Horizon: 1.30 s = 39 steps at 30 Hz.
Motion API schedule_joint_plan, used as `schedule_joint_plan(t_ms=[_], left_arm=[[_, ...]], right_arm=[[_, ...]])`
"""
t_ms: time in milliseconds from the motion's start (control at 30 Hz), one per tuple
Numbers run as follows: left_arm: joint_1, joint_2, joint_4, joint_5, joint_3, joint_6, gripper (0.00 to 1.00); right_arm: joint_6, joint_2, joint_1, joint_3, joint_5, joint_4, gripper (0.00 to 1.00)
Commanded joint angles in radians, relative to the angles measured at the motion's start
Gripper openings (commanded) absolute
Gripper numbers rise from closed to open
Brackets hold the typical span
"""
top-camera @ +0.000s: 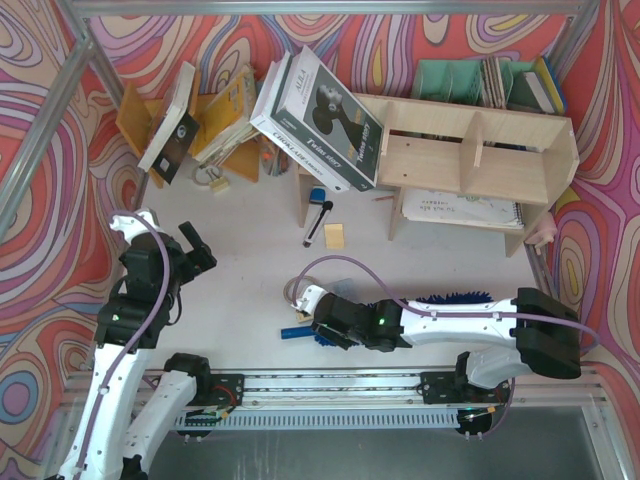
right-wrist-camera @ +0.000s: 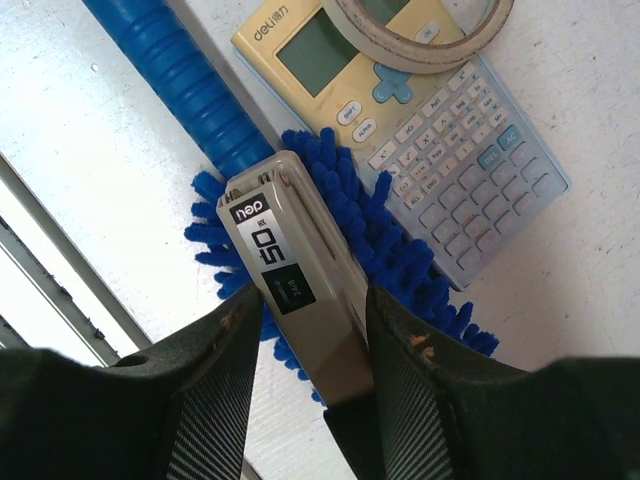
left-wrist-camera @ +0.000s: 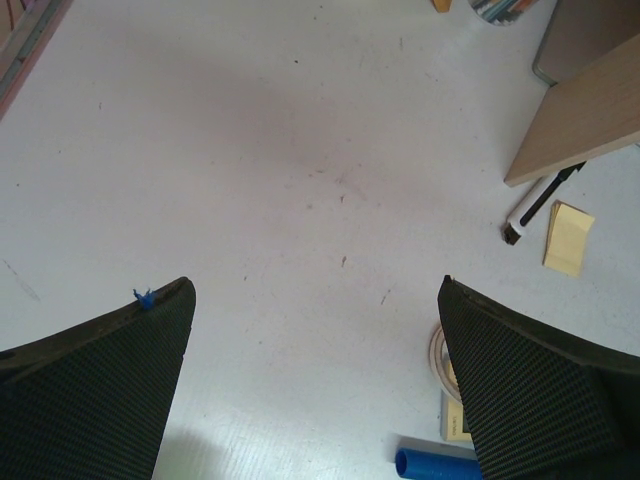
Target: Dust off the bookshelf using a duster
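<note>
The duster lies flat on the table under my right arm. Its blue fluffy head [top-camera: 455, 297] pokes out behind the arm, and its ribbed blue handle [top-camera: 293, 331] points left. In the right wrist view the fluff [right-wrist-camera: 390, 240] and handle [right-wrist-camera: 185, 75] lie under a beige stapler [right-wrist-camera: 300, 290]. My right gripper [right-wrist-camera: 315, 300] is part open around that stapler; the arm hides it in the top view [top-camera: 322, 325]. My left gripper [top-camera: 195, 250] is open and empty over bare table [left-wrist-camera: 315, 285], left of the handle end [left-wrist-camera: 430, 465]. The plywood bookshelf [top-camera: 470, 150] stands at the back right.
A yellow-and-blue calculator [right-wrist-camera: 440, 130] and a tape ring [right-wrist-camera: 420, 30] lie beside the duster. A marker [top-camera: 317, 222] and yellow sticky notes [top-camera: 334, 236] lie before the shelf. Leaning books [top-camera: 320, 120], an orange rack [top-camera: 215, 125] and a green organizer [top-camera: 480, 80] stand at the back.
</note>
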<state>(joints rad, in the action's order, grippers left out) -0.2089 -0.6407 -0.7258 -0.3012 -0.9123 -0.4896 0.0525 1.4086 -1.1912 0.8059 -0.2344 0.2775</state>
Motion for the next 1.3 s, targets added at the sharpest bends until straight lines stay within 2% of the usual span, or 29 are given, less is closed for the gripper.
schedule_joint_plan(t_ms=[0,167,233,267,367,600,767,1267], left_arm=[[0.0,0.006,-0.015,-0.016,0.015,-0.006,0.99],[0.0,0.007,-0.015,-0.018,0.014,-0.006,0.99],[0.0,0.006,-0.016,-0.019,0.013,-0.006,0.98],[0.0,0.007,-0.017,-0.019,0.013,-0.005,0.99],[0.0,0.008,-0.015,-0.021,0.013,-0.006,0.99],[0.0,0.007,-0.015,-0.021,0.012,-0.006,0.98],[0.0,0.006,-0.014,-0.022,0.014,-0.006,0.98],[0.018,-0.007,-0.008,-0.01,0.014,-0.005,0.98]], right_arm=[[-0.023,0.017,-0.005,0.012,-0.02,-0.037,0.46],[-0.037,0.032,-0.005,0.009,-0.03,-0.048,0.46],[-0.04,0.038,-0.005,0.008,-0.035,-0.052,0.5],[-0.04,0.041,-0.005,0.007,-0.04,-0.053,0.57],[-0.045,0.045,-0.005,0.006,-0.043,-0.061,0.59],[-0.053,0.05,-0.005,0.004,-0.062,-0.072,0.53],[-0.074,0.03,-0.005,0.005,-0.135,-0.077,0.43],[-0.135,0.009,0.009,0.05,-0.178,-0.124,0.34]])
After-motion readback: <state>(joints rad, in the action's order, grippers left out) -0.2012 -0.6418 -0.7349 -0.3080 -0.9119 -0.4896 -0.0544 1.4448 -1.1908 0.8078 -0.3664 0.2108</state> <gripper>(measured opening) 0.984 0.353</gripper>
